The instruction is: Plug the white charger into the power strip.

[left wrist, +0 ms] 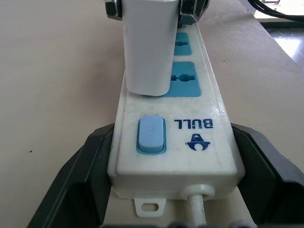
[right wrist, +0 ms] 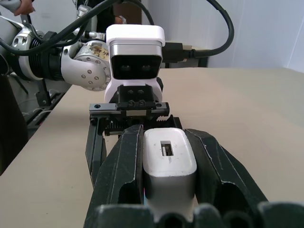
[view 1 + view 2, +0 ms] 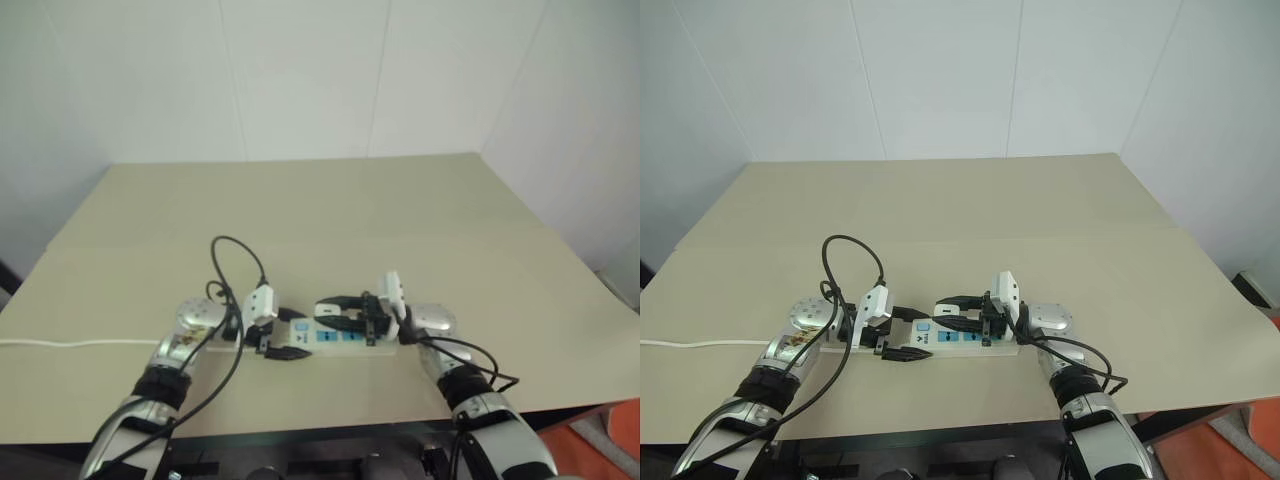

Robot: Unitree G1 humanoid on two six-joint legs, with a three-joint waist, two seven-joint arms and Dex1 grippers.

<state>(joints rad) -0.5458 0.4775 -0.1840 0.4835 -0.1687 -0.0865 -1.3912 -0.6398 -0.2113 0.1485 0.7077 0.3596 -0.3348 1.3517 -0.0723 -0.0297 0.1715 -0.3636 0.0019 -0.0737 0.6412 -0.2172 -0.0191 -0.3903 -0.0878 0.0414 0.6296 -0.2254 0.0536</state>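
Here your white charger (image 2: pixel 169 161) is pinched in the right gripper (image 2: pixel 168 190) and stands over the power strip's (image 1: pixel 190 137) blue sockets, just past the switch; whether its pins have seated, you cannot tell. The left gripper (image 1: pixel 171 190) clamps the strip's switch end, near the table's (image 3: pixel 970 200) front edge. Judge it nearly done: pressing home and letting go remain

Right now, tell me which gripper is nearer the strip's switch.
Left. The left gripper clamps the power strip around the switch; the right gripper holds the white charger over the sockets.
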